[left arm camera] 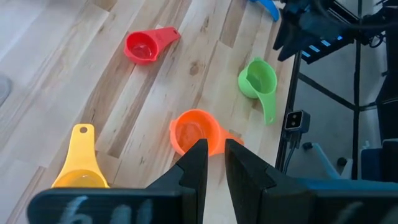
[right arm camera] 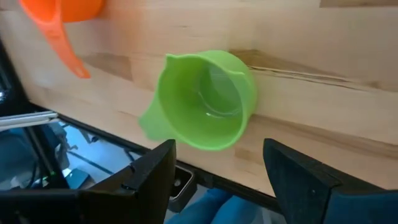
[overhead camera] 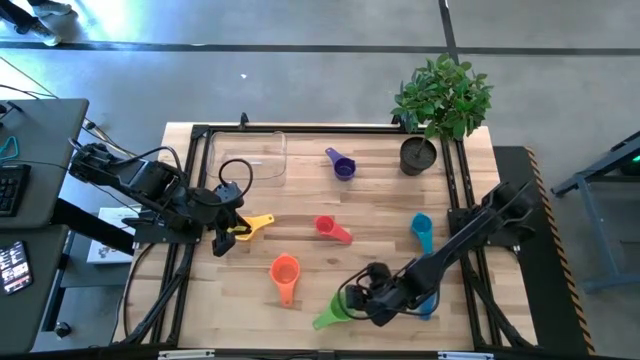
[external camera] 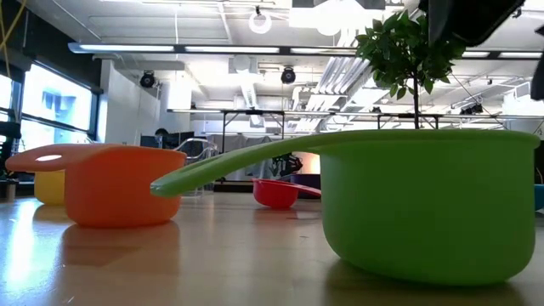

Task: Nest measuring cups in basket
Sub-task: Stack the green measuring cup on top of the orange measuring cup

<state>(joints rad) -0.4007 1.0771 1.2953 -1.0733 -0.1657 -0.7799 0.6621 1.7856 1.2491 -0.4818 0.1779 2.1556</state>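
Where the overhead camera looks down on the wooden worktop (overhead camera: 380, 215), the clear basket (overhead camera: 250, 158) sits near the far left corner, and no cup can be seen in it. The purple cup (overhead camera: 342, 165) lies just right of it, the red cup (overhead camera: 331, 229) near the middle, the orange cup (overhead camera: 286, 274) nearer the front edge and the teal cup (overhead camera: 422, 231) to the right. The left end effector (overhead camera: 226, 238) hangs at the left side, right next to the yellow cup (overhead camera: 253, 226). The right end effector (overhead camera: 352, 298) is low at the front, over the green cup (overhead camera: 330, 314), with the blue cup (overhead camera: 427, 305) partly hidden behind its arm. A dark pot (overhead camera: 418, 156) with a plant (overhead camera: 444, 96) stands at the far right corner.

At worktop height, the green cup (external camera: 425, 202) fills the foreground upright, its handle reaching left toward the orange cup (external camera: 115, 184); the red cup (external camera: 279, 192) and yellow cup (external camera: 49, 186) lie farther back.

From the left wrist, the left end effector (left arm camera: 214, 163) shows its fingers (left arm camera: 195, 168) nearly pressed together, with only a narrow gap and nothing between them, above the orange cup (left arm camera: 196, 132); the yellow cup (left arm camera: 81, 163) lies beside.

From the right wrist, the right end effector (right arm camera: 217, 163) is spread wide and empty, the green cup (right arm camera: 205, 99) standing mouth-up just beyond its fingers (right arm camera: 298, 171)
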